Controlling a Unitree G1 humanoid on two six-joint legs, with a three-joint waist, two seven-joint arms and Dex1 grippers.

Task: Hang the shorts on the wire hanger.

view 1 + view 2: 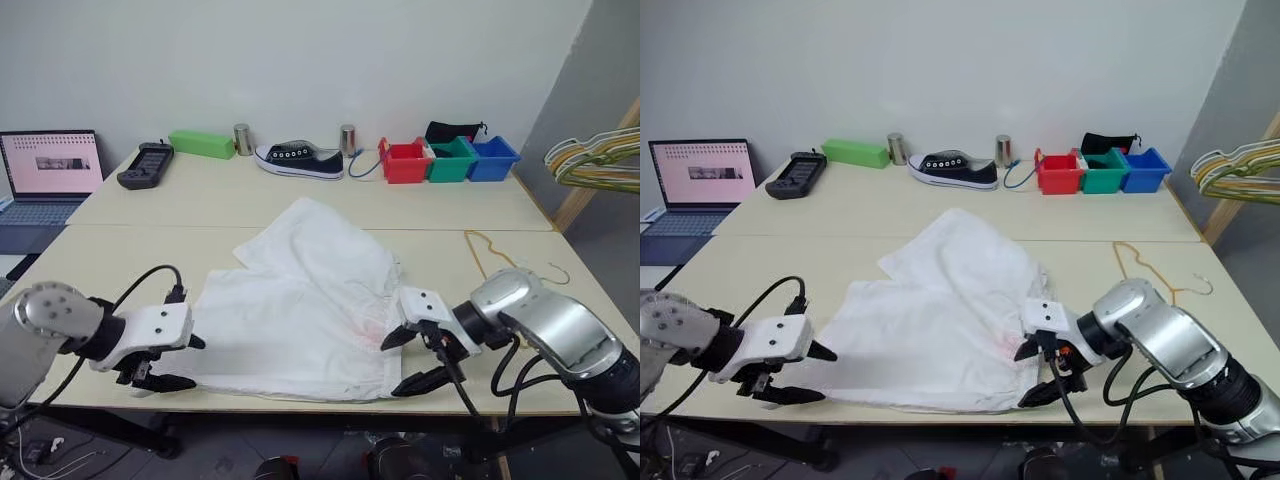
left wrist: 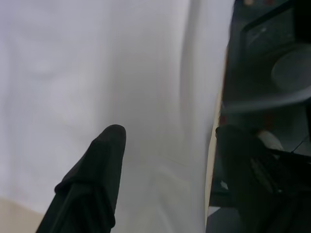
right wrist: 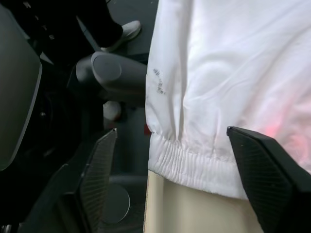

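Left eye view: the shorts [image 1: 305, 310] lay spread flat on the near half of the table [image 1: 140, 250], waistband toward the near right edge, a faint pink mark beside it; the cloth seemed laid out so that both sides could be reached. The left gripper [image 1: 170, 362] hovered at the shorts' left edge, its fingers spread wide and holding nothing; the right gripper [image 1: 412, 360] hung at the shorts' waistband corner, likewise wide apart and empty, the gathered elastic lying between its fingers in the right wrist view. The wire hanger [image 1: 497, 258] lay flat just right of the shorts, apart from the cloth and untouched; hanging was judged not yet begun. Well beyond the shorts, along the wall, stood a dark shoe [image 1: 299, 160], a green box [image 1: 201, 144], two metal cans [image 1: 243, 139], a black controller [image 1: 146, 165] and red, green and blue bins [image 1: 448, 159]; a laptop [image 1: 48, 168] sat far left of the shorts; a bunch of pale hangers [image 1: 595, 158] hung far right. Nothing lay between the shorts and the wire hanger.
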